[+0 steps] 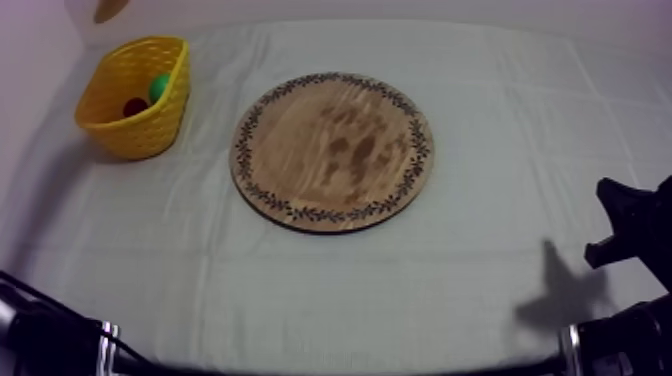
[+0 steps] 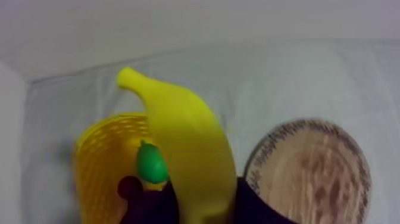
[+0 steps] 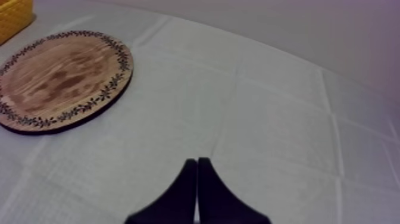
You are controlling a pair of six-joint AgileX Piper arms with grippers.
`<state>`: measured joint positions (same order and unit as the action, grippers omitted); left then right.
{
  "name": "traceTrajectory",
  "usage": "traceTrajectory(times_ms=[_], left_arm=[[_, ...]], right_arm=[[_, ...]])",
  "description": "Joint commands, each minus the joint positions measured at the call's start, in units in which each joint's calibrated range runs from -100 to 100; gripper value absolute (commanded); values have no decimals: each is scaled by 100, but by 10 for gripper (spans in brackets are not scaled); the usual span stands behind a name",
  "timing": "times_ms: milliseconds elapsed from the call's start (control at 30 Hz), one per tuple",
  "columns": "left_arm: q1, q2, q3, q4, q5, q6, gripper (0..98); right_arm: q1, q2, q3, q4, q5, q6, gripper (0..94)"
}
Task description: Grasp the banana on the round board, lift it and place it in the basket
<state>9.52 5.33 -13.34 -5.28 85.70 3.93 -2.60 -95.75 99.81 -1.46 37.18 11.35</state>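
Observation:
The yellow banana (image 2: pixel 184 149) is held upright in my left gripper (image 2: pixel 201 207), whose dark fingers are shut on its lower end. It hangs above the yellow basket (image 2: pixel 101 161) and beside the round wooden board (image 2: pixel 309 173). From above, the basket (image 1: pixel 120 115) stands at the table's far left and the board (image 1: pixel 333 150) lies bare in the middle. A yellowish tip (image 1: pixel 108 8) shows at the upper edge above the basket. My right gripper (image 3: pixel 197 164) is shut on nothing, low over the cloth at the right (image 1: pixel 625 225).
Inside the basket lie a green toy fruit (image 1: pixel 158 88) and a small red fruit (image 1: pixel 135 106); both also show under the banana, the green fruit (image 2: pixel 152 164) and the red fruit (image 2: pixel 128 186). Bare cloth (image 3: pixel 268 119) stretches right of the board (image 3: pixel 59 77).

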Motion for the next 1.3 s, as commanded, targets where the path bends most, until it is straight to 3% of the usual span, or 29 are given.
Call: traceTrajectory(times_ms=[0,333,1133,1200,1267], left_arm=[[-242,304,-22,-37,-122,50,195],[-717,1291,222,-182,-478,196,203],[-830,2243,927,-309,-826,205,170],[-816,2247,921,-306,-827,198,182],[-790,2233,934,-307,-785,215,295]], right_arm=[[0,0,-3,2,0,-2,3],[0,0,-3,2,0,1,3],[0,0,-3,2,0,1,3],[0,0,-3,2,0,1,3],[0,0,-3,2,0,1,3]])
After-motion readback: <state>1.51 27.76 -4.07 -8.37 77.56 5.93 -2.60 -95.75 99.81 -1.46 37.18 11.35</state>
